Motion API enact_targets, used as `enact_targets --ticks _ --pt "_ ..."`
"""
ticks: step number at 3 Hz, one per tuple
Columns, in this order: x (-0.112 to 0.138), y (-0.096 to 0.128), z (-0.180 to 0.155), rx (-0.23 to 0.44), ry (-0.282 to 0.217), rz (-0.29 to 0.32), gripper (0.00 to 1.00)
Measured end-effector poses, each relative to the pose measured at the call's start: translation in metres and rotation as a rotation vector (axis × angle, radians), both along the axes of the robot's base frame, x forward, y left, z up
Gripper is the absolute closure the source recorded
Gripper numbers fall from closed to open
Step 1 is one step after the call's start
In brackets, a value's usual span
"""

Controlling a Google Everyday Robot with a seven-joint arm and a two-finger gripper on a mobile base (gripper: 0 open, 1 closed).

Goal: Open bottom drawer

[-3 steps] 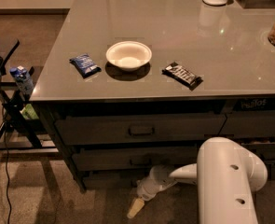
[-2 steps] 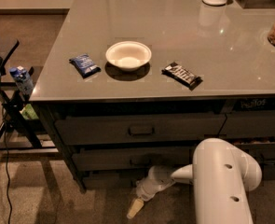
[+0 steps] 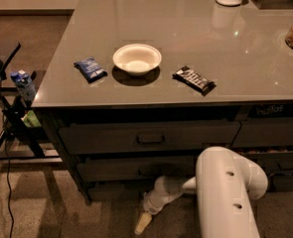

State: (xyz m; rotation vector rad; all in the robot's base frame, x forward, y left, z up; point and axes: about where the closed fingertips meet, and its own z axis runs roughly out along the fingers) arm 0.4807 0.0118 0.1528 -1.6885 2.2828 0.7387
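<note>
The white arm link (image 3: 230,192) has shifted slightly left. The bottom drawer (image 3: 111,190) sits shut, lowest of its stack. The gripper (image 3: 142,224) hangs just in front of it near the floor. Whether the gripper is open cannot be told. Raise it to the centre handle, seat squarely, and pull straight outward.

We see our gripper (image 3: 143,223) down near the floor, just in front of the bottom drawer (image 3: 117,190). On the counter (image 3: 185,29), a white bowl (image 3: 136,59) sits between a blue packet (image 3: 90,69) and a dark candy bar (image 3: 193,79).
</note>
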Motion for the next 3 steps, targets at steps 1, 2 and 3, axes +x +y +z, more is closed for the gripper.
enact_targets --ticks 1,2,3 --pt "0.0 0.0 0.001 -0.002 0.003 0.002 0.0" --pt "-0.01 -0.001 -0.001 -0.013 0.038 0.011 0.0" --pt "-0.016 -0.003 0.002 -0.018 0.057 0.01 0.0"
